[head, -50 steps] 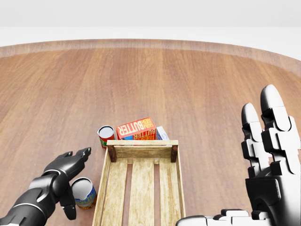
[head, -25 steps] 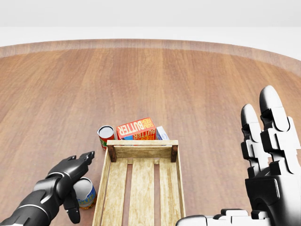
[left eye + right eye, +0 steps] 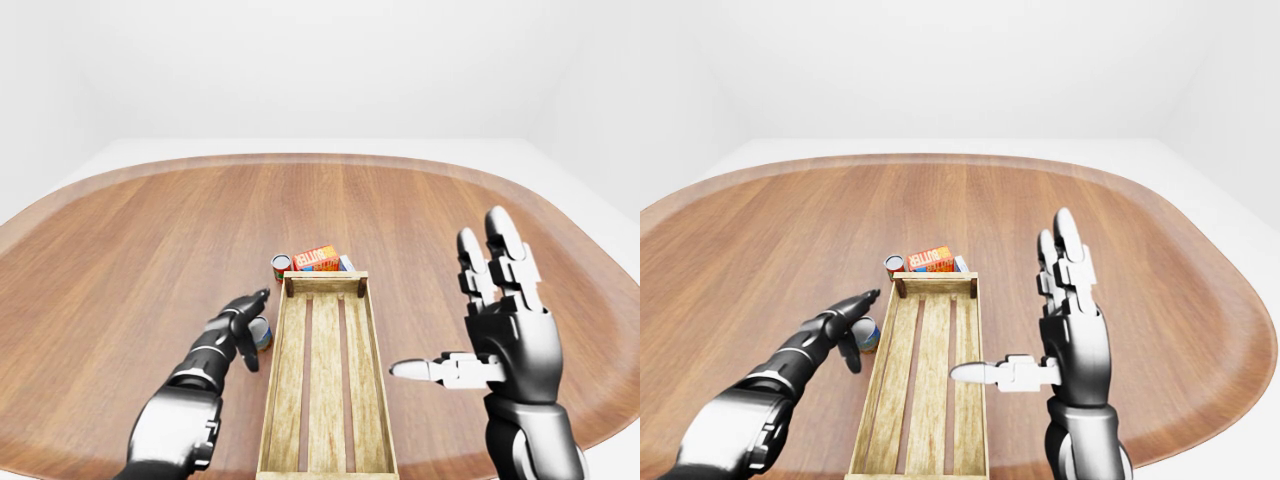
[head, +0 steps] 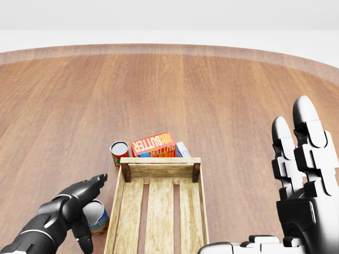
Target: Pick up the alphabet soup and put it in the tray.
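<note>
Black and silver, the left hand (image 4: 79, 203) reaches in low from the near left, its forearm stretched across the table and its fingers (image 4: 98, 180) pointing toward the far right. The hand is spread, not closed: the thumb hangs down on the near side of the alphabet soup can (image 4: 96, 217) while the other fingers pass over its top. Whether any finger touches the can cannot be told from these views. The can stands upright on the table, just beside the left wall of the wooden tray (image 4: 130, 211), outside it.

The right hand (image 4: 303, 182) is held up on the near right, well apart from everything, palm turned toward the tray, fingers straight and pointing upward, thumb stuck out flat to the left. It is wide open and holds nothing.

The table (image 3: 150, 240) is a broad rounded slab of reddish-brown wood grain with a paler rim, set in a plain white room with bare walls (image 3: 320, 70) and a pale floor. The slatted tray lies lengthwise in the middle, its far end wall fastened with dark corner blocks, nothing showing inside it. Just past that far end stand a second can (image 4: 118, 152) with a red label, upright, and an orange butter box (image 4: 153, 144) lying beside it on the right, with a blue and white carton (image 4: 181, 150) partly hidden behind the tray's far wall.
</note>
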You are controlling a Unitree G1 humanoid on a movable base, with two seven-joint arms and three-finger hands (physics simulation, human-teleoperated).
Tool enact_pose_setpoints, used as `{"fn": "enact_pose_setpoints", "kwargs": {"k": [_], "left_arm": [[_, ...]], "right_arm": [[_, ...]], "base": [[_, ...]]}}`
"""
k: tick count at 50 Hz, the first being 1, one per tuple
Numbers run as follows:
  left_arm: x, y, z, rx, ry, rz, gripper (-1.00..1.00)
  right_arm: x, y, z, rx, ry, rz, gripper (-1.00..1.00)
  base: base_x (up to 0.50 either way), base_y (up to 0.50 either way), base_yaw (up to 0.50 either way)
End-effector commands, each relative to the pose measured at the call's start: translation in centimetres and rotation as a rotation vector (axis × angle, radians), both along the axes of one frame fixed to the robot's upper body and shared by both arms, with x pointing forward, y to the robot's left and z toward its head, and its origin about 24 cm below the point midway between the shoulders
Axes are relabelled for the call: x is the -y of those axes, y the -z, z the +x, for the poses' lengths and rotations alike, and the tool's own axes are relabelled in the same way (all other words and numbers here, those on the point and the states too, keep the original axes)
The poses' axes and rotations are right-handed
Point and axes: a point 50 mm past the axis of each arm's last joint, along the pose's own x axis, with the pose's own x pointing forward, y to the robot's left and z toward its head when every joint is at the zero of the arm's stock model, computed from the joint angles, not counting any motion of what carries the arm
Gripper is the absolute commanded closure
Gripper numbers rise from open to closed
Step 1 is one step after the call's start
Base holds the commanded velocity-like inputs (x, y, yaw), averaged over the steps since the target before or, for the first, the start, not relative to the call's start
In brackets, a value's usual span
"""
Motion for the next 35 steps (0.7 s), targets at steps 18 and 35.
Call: {"fn": "enact_pose_setpoints", "kwargs": {"k": [18, 35], "left_arm": [[-0.06, 0.1, -0.1, -0.011, -0.01, -0.014, -1.0], [0.5, 0.93, -0.75, -0.076, -0.007, -0.044, -1.0]], "right_arm": [[-0.74, -0.52, 0.31, 0.033, -0.01, -0.043, -0.97], [-0.17, -0.63, 0.01, 0.034, 0.008, -0.022, -0.96]], "base": [[0.0, 0.0, 0.0], [0.0, 0.0, 0.0]]}}
